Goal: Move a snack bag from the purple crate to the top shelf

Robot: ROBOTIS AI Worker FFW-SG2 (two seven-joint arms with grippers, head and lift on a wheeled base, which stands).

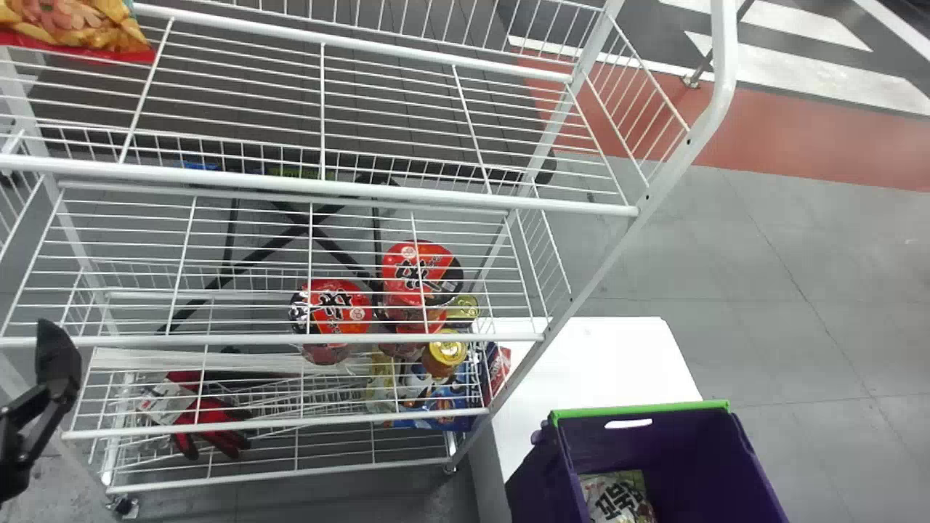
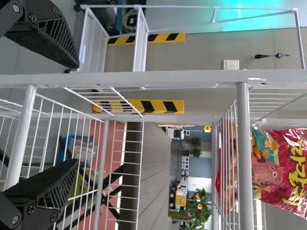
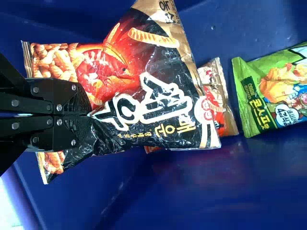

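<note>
My left gripper (image 1: 57, 370) is at the left edge of the head view, beside the white wire rack. In the left wrist view the left gripper (image 2: 78, 114) stands open at the rack, nothing between its fingers. The right wrist view has my right gripper (image 3: 88, 115) shut on a black and red snack bag (image 3: 139, 91), against the crate's dark interior (image 3: 192, 191). The purple crate (image 1: 697, 454) stands at the lower right of the head view. High on the rack, the upper wire shelf (image 1: 392, 187) spans the picture's upper part.
Beyond the held bag lie a green snack bag (image 3: 278, 91) and an orange-red one (image 3: 218, 100). A red snack bag (image 1: 80, 29) rests on the rack at upper left. Lower shelves hold red-lidded cups (image 1: 418, 269) and gloves (image 1: 211, 418). A white table (image 1: 596, 363) adjoins the rack.
</note>
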